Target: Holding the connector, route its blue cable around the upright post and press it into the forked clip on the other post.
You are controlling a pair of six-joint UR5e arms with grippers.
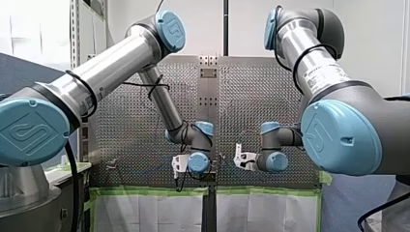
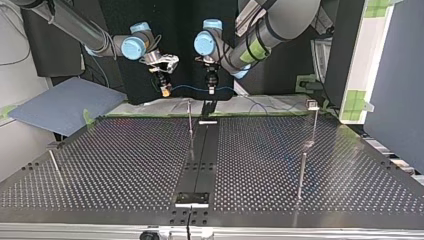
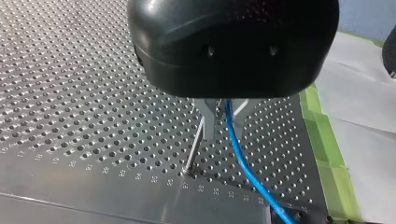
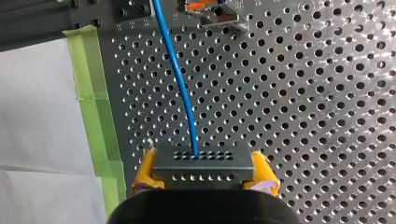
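Cable (image 2: 190, 87) spanning my right claw (image 2: 164, 91) to my left claw (image 2: 211, 90) (over table's (image 2: 125, 165) far edge), post (image 2: 190, 120) below.

1. The connector (image 4: 203, 165), a dark grey block with rows of small holes, is sitting clamped between the right fingers (image 4: 144, 170).
2. The cable (image 4: 180, 88), blue, is leaving the connector's face, curving to the left fingers (image 3: 212, 123) and dropping toward the surface (image 2: 125, 165).
3. The post (image 2: 189, 117) is standing upright near the top view's far middle.
4. The clip (image 2: 312, 104) is topping a second post (image 2: 314, 125) at that view's right, close to the cable's slack.
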